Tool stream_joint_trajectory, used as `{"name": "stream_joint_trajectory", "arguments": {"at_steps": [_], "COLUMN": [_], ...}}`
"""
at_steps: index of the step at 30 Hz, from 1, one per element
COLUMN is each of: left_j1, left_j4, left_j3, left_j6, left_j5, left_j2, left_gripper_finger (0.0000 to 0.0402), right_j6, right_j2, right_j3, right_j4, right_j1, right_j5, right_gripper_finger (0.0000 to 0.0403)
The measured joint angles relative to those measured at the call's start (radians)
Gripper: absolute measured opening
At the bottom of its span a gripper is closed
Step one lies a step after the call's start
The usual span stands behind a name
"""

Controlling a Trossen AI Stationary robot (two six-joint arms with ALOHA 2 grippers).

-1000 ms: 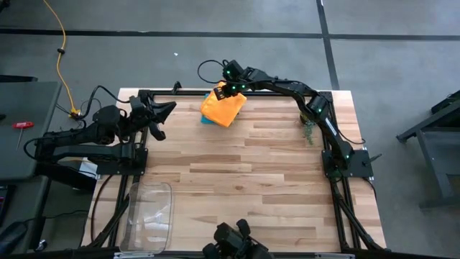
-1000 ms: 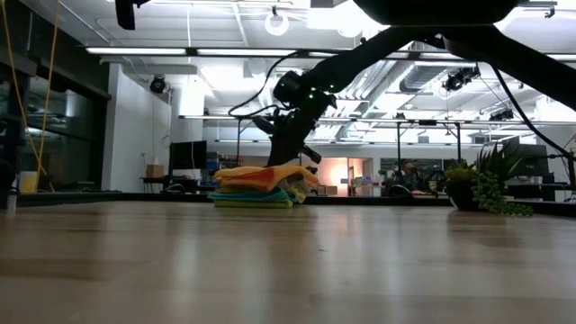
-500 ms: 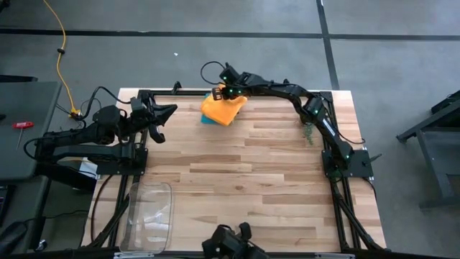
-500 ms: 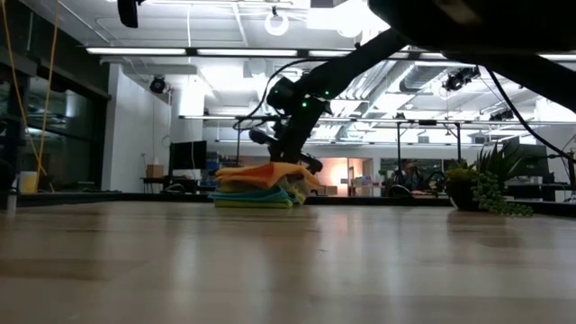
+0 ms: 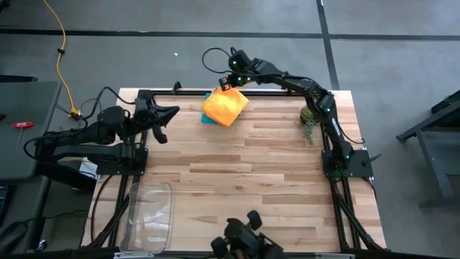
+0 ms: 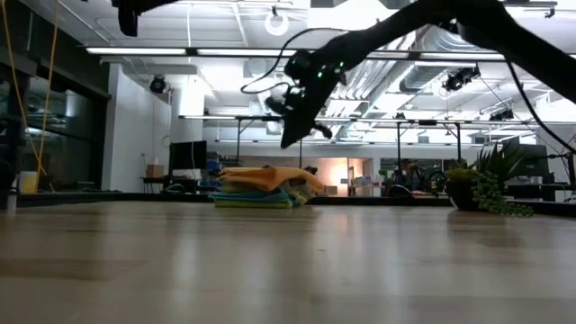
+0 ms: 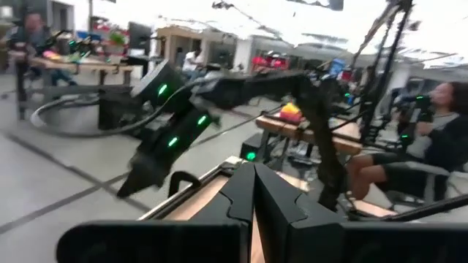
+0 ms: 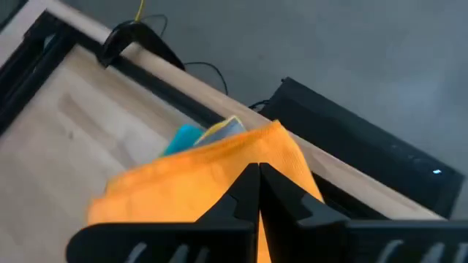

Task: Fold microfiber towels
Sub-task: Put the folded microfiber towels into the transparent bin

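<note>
High view: right gripper (image 5: 224, 88), fingers together, empty, hangs over the stacked microfiber towels (image 5: 224, 108) at upper centre tabletop (image 5: 273, 180); a low sweep could topple them. Left gripper (image 5: 171, 112) also closed.

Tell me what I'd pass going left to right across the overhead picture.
Shut left gripper → stack of folded microfiber towels, orange on top → small spiky green plant
</note>
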Motion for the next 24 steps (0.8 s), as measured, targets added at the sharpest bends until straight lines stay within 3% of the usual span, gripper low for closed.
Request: {"name": "stream_joint_trajectory", "arguments": {"at_steps": [4,9,12,17,24], "left_j1": [0.000,0.031,0.085,0.180,0.287], "left_j4": [0.000,-0.162,-0.224,-0.256,-0.240], "left_j3": [0.028,0.171,0.271,0.402,0.554], "left_j6": [-0.059,-0.095,-0.102,-0.047,0.066], "left_j5": [-0.035,-0.030,0.035,0.113,0.185], "left_j2": [0.118,0.403,0.575,0.818,1.006], "left_gripper_finger": [0.0000,0.0000,0.0000,0.0000,0.0000], "right_j6": [-0.146,-0.237,-0.252,-0.259,-0.108], "right_j2": [-0.104,-0.278,-0.402,-0.648,-0.980], "right_j3": [-0.002,-0.092,-0.194,-0.453,-0.905], "right_j4": [-0.082,-0.082,-0.031,0.090,0.377], "right_j1": [-0.002,0.009,0.025,0.088,0.254], "right_j5": [0.009,0.002,-0.042,-0.072,-0.045], "right_gripper_finger": [0.0000,0.0000,0.0000,0.0000,0.0000]}}
